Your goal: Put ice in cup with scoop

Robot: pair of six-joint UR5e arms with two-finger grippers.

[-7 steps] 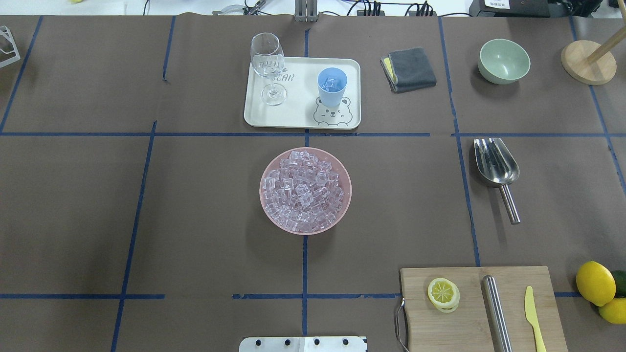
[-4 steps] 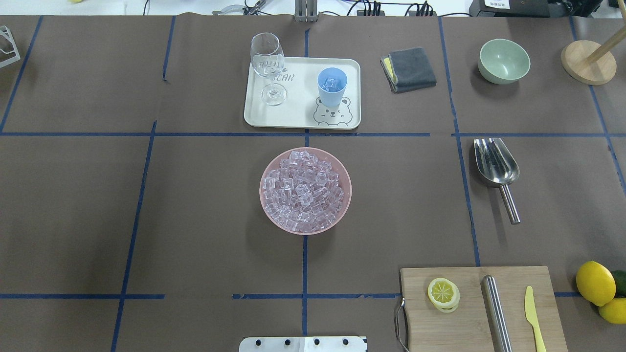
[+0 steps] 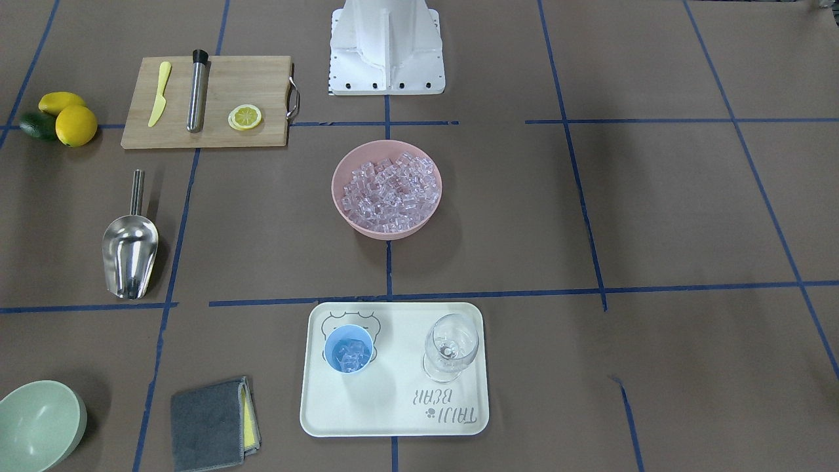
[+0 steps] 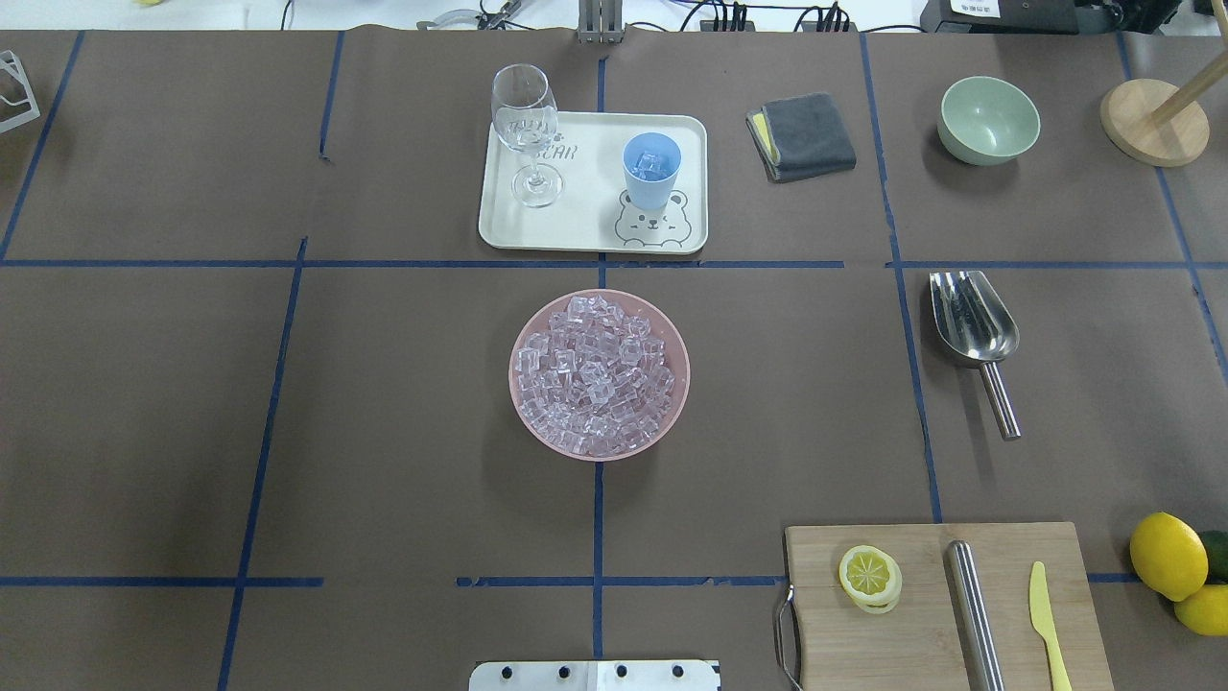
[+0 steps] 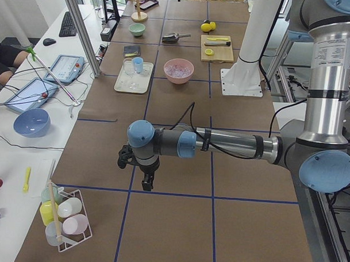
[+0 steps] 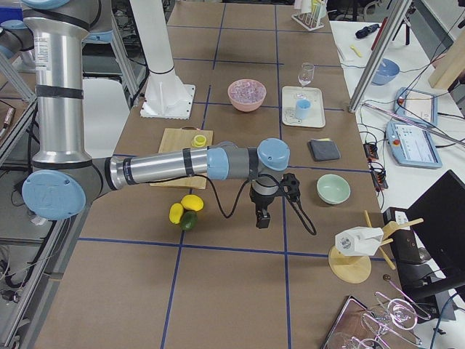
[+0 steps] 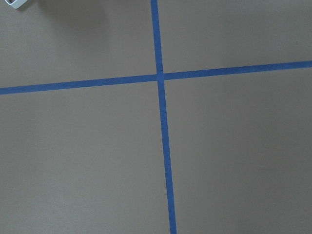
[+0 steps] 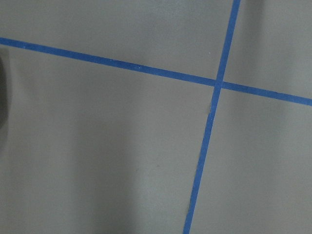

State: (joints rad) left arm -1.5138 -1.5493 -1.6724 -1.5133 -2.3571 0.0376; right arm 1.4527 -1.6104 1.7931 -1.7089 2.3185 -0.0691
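The ice (image 4: 597, 374) fills a pink bowl (image 4: 674, 403) at the table's middle; it also shows in the front-facing view (image 3: 388, 186). The light-blue cup (image 4: 651, 169) stands on a white tray (image 4: 590, 230) and holds a few cubes; in the front-facing view the cup (image 3: 349, 349) is on the tray's left. The steel scoop (image 4: 977, 326) lies flat on the table to the right, handle toward the robot. My left gripper (image 5: 145, 183) and right gripper (image 6: 262, 219) show only in the side views, far from these things; I cannot tell whether they are open or shut.
A wine glass (image 4: 525, 130) stands on the tray. A grey cloth (image 4: 802, 134), a green bowl (image 4: 988, 119) and a wooden stand (image 4: 1151, 120) are at the far right. A cutting board (image 4: 945, 605) holds a lemon slice, steel cylinder and yellow knife; lemons (image 4: 1168, 555) lie beside it.
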